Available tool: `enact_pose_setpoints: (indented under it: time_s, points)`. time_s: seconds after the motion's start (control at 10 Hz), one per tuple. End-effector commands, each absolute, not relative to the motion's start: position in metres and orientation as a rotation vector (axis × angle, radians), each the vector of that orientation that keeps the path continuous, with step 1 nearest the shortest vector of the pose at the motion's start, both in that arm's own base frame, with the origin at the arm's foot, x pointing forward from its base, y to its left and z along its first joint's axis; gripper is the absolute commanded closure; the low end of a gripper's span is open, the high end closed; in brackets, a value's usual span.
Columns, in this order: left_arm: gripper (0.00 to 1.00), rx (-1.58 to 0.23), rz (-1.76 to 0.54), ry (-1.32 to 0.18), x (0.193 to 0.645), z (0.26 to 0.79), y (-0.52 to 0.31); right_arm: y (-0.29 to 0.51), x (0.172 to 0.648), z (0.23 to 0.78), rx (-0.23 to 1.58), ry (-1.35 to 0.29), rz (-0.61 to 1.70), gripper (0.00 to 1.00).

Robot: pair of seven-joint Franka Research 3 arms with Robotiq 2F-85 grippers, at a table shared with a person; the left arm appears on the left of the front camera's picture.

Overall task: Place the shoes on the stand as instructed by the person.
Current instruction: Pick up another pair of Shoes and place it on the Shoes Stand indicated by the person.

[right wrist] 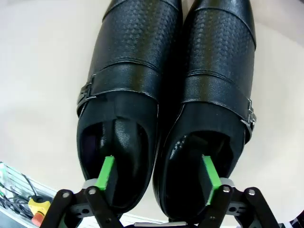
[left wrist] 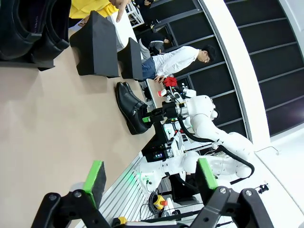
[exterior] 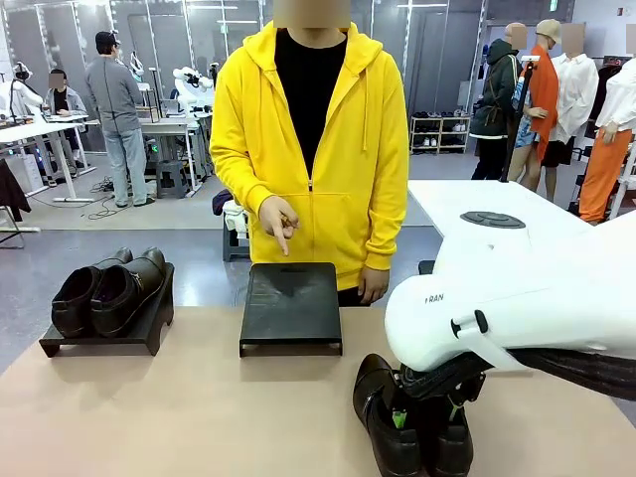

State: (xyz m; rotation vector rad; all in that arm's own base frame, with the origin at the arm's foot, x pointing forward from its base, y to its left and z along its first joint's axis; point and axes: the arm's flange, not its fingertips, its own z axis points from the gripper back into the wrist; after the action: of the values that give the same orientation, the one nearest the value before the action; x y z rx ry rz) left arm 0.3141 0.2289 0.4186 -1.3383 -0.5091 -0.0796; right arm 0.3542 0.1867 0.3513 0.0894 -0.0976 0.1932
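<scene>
One pair of glossy black shoes (exterior: 383,422) lies on the table near the front edge, right of centre. My right gripper (exterior: 422,412) is down on them. In the right wrist view it (right wrist: 158,173) stands open with one green-padded finger inside each shoe (right wrist: 137,61), the two inner walls between the fingers. The other pair (exterior: 104,290) sits on the left stand (exterior: 99,343). The person (exterior: 310,149) in a yellow hoodie points a finger (exterior: 281,241) down at the bare middle stand (exterior: 290,306). My left gripper (left wrist: 151,178) hangs open over the near table edge, holding nothing.
The beige table (exterior: 199,417) has free room at the front left and between the stands. My right arm's white body (exterior: 517,298) fills the right side. The left wrist view shows the middle stand (left wrist: 95,45) and the right gripper (left wrist: 153,115) on the shoes (left wrist: 128,102).
</scene>
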Motion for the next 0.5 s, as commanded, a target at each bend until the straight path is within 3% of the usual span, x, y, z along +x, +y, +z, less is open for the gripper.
enact_pose_setpoints:
  time_s: [0.0, 0.1, 0.2, 0.4]
  points:
    - [0.04, -1.332, -0.086, -0.537, 0.3133, 0.4198, 0.2261, 0.1877, 0.3528, 0.3387, 0.052, -0.114, 0.178, 0.64]
    - [0.04, -1.332, -0.086, -0.537, 0.3133, 0.4198, 0.2261, 0.1878, 0.3531, 0.339, 0.042, -0.112, 0.183, 0.89]
    - [0.04, -1.332, -0.086, -0.537, 0.3133, 0.4198, 0.2261, 0.188, 0.3528, 0.3391, 0.04, -0.114, 0.181, 1.0]
    - [0.04, -1.332, -0.086, -0.537, 0.3133, 0.4198, 0.2261, 0.189, 0.3499, 0.3377, 0.025, -0.117, 0.191, 1.0]
